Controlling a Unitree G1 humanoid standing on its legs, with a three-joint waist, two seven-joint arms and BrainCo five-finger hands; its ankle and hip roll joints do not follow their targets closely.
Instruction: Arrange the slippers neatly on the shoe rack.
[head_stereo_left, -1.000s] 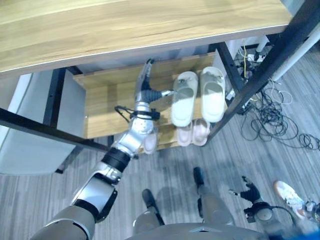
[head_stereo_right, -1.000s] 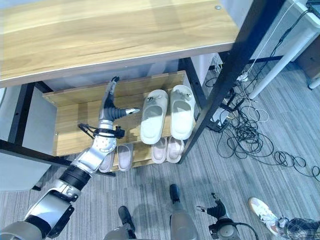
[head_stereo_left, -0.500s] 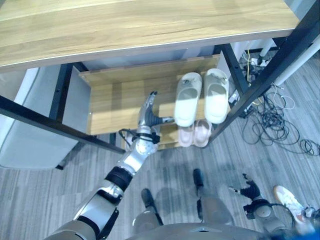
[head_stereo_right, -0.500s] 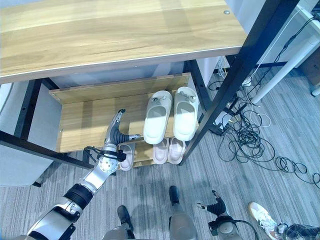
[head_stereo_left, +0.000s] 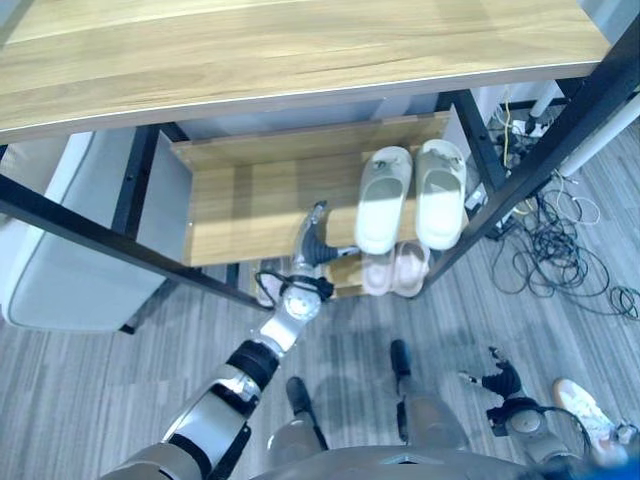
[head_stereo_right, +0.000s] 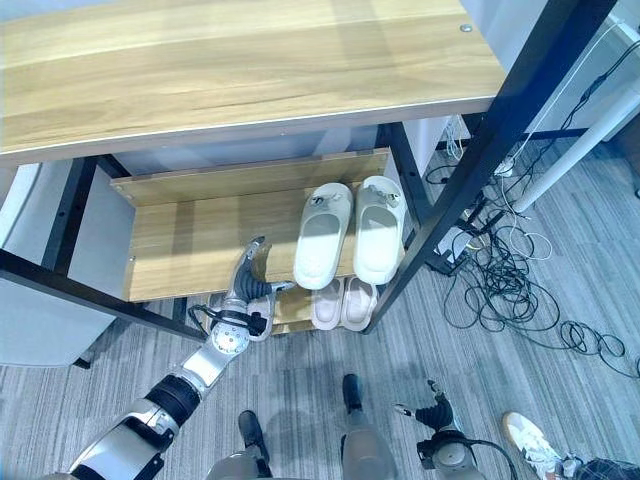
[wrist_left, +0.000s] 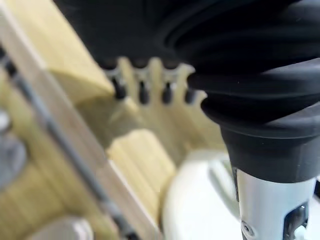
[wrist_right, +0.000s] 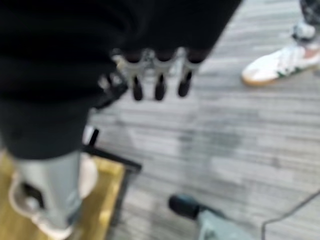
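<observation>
A pair of pale cream slippers (head_stereo_left: 385, 200) (head_stereo_left: 440, 192) lies side by side at the right end of the wooden shoe rack shelf (head_stereo_left: 240, 200), toes pointing away from me. Below them a pink pair (head_stereo_left: 395, 268) sits on the lower shelf, and another pink slipper (head_stereo_left: 268, 288) peeks out beside my left wrist. My left hand (head_stereo_left: 311, 242) hovers at the shelf's front edge, left of the cream pair, open with straight fingers (wrist_left: 142, 92), holding nothing. The near cream slipper (wrist_left: 200, 200) lies just past its thumb. My right hand (head_stereo_left: 498, 383) hangs low over the floor, fingers (wrist_right: 157, 85) relaxed and empty.
A wooden table top (head_stereo_left: 300, 50) overhangs the rack, with black frame legs (head_stereo_left: 520, 170) to the right and left. Tangled cables (head_stereo_left: 560, 250) lie on the floor at the right. A grey sofa (head_stereo_left: 60, 260) stands left. A person's white shoe (head_stereo_left: 580, 400) is near my right hand.
My left hand has drawn back from the left cream slipper toward the shelf's front edge. The camera has shifted too. The slippers stay in place.
</observation>
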